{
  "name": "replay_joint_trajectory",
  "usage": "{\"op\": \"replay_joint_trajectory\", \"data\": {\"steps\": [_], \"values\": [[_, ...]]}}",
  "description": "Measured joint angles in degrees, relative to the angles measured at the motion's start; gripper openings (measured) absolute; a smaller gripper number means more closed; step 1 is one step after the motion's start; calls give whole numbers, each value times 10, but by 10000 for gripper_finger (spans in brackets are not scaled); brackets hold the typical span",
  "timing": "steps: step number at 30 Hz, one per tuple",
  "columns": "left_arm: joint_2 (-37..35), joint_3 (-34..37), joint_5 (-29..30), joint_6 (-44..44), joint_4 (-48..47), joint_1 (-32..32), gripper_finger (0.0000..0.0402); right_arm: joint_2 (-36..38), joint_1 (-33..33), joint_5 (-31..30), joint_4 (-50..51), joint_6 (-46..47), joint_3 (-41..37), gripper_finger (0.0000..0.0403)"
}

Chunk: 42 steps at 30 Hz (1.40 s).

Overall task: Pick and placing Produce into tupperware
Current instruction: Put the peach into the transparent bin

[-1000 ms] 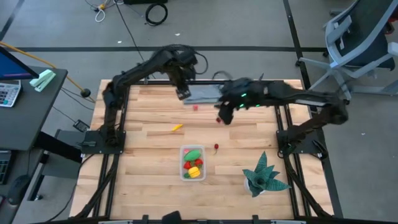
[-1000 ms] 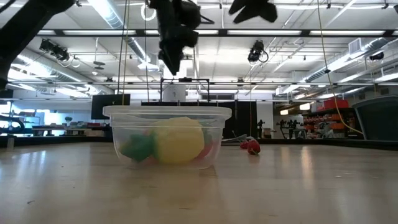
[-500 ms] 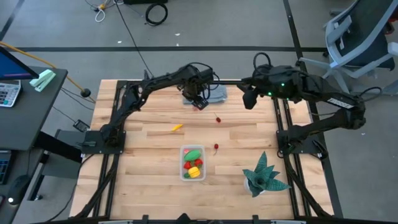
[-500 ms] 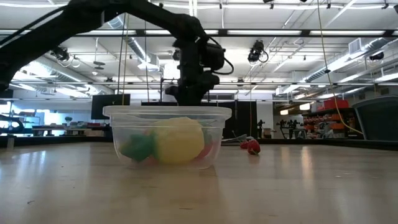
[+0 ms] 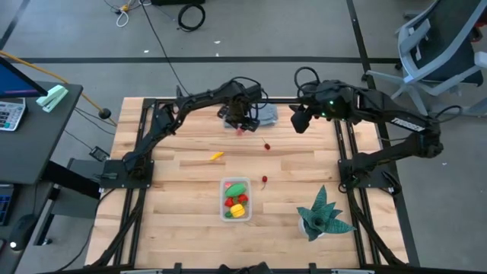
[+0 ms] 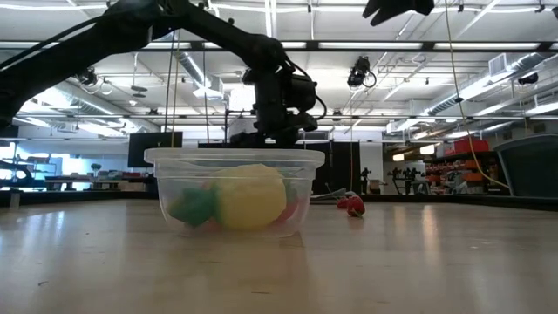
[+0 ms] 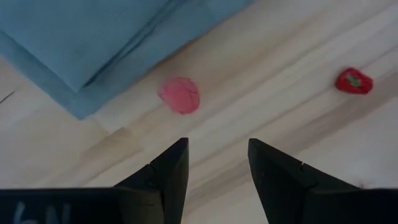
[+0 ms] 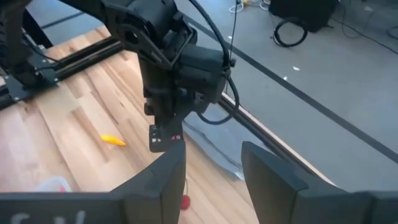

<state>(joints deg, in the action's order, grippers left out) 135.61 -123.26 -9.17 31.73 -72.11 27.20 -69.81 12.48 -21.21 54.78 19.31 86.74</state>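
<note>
Left end effector [image 7: 214, 163] released above pink fruit piece [image 7: 180, 95], frame centre; cloth [image 7: 93, 43] just beside, upper left — may snag. Right end effector [image 8: 208, 165] released, idle.

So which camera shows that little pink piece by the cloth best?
The left wrist view: the pink piece lies large beside the cloth, ahead of the open left gripper. The high view shows a speck; elsewhere it is hidden.
</note>
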Motion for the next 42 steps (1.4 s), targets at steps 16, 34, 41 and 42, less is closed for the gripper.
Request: {"op": "replay_joint_trajectory", "data": {"steps": [16, 34, 41, 42], "values": [[26, 0, -80, -8, 3, 30, 172, -6, 5, 1, 10, 0, 0, 164], [54, 0, -74, -9, -4, 41, 172, -6, 5, 0, 14, 0, 0, 164], [54, 0, -73, -9, -4, 42, 161, -6, 5, 0, 14, 0, 0, 164], [54, 0, -72, -9, -5, 42, 155, -6, 5, 0, 14, 0, 0, 164]]}}
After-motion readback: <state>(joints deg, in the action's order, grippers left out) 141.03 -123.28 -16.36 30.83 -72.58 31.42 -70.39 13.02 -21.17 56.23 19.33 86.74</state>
